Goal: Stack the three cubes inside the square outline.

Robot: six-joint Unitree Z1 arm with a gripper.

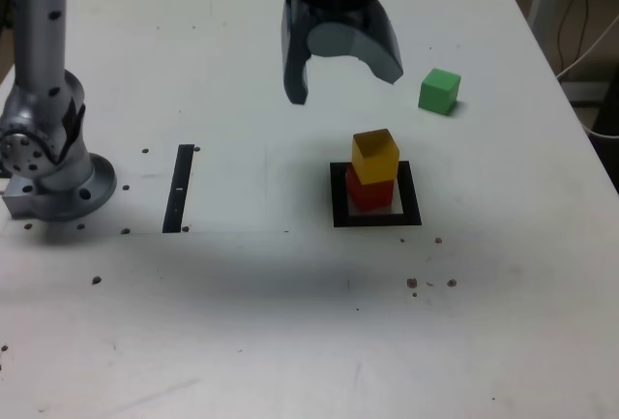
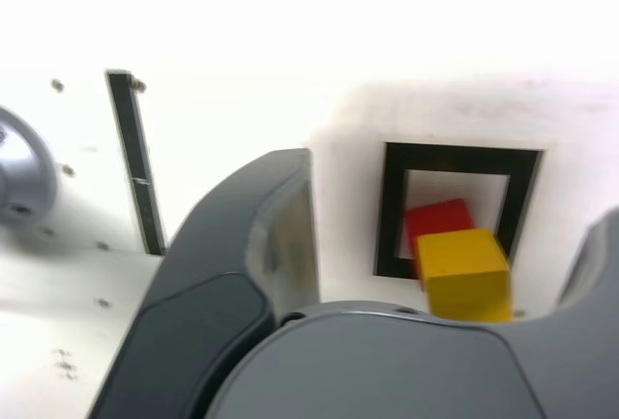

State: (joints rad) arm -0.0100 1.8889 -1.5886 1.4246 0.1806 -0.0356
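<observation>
**Jaws apart above a two-cube stack; green cube off to the side**

Gripper (image 1: 343,78) hangs over the white table (image 1: 290,332), jaws spread wide, nothing between them. In the exterior view it sits clear above and behind the stack, touching no cube. The wrist view shows the same: one dark jaw bulks large in the foreground, the other shows only as an edge at the frame border, with open space and the stack visible between them.

Yellow cube (image 1: 375,156) rests on top of the red cube (image 1: 368,192). Yellow is turned a little relative to red and overhangs it slightly; in the wrist view it covers only part of red's top face. Both stand upright.

Red cube sits inside the square outline (image 1: 377,218), on its pale centre. The black frame is visible on all sides around it in the exterior view.

Green cube (image 1: 439,91) stands alone on the table, well apart from the stack, toward the exterior view's right and farther back, outside the outline. Not seen in the wrist view.

A thin black strip (image 1: 179,188) lies flat toward the exterior view's left, well apart from the outline. Arm base (image 1: 53,172) stands at the far left of that view. Small dark specks dot the tabletop.
</observation>
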